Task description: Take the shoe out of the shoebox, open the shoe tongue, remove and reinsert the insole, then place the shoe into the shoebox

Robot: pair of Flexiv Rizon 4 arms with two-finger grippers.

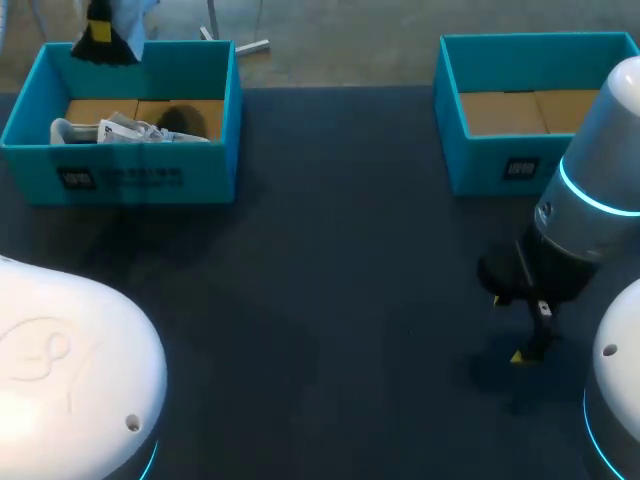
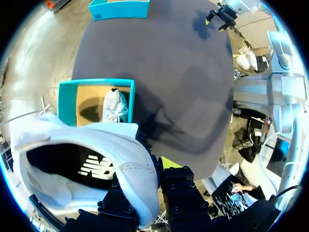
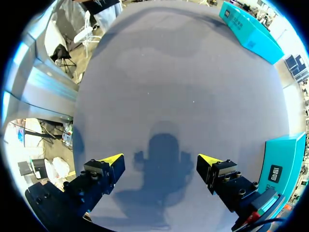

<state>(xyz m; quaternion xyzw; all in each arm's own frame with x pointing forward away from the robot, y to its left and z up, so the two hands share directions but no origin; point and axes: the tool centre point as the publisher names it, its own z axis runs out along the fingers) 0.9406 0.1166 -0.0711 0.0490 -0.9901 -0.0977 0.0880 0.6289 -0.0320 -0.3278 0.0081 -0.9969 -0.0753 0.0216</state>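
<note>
- The left tool [image 2: 149,193] is clamped on a white fabric sneaker [image 2: 91,145], its fingers pinching the rim of the shoe's opening from both sides. The sneaker hangs high over the left teal cardboard shoebox [image 1: 120,175]. Its dark inside and the printed insole [image 2: 94,166] face the wrist camera.
- That left shoebox stands at the far left of the dark grey bench [image 1: 320,280]. It holds a second white sneaker [image 1: 125,130], lying on the brown cardboard floor.
- The step in hand looks like the first one, taking the shoe out. The gripped sneaker is clear of the box walls but not yet set down.
- The next move probably calls for carrying the sneaker towards the middle of the bench and lowering it sole-down within the other arm's reach. Opening the tongue will likely need one tool to steady the shoe.
- The right tool [image 3: 160,159] hovers low over the bench with its fingers wide apart and nothing between them.
- The right teal cardboard shoebox [image 1: 500,165] sits at the far right, near that tool. Only its brown cardboard floor shows inside, and no shoe is visible there.
</note>
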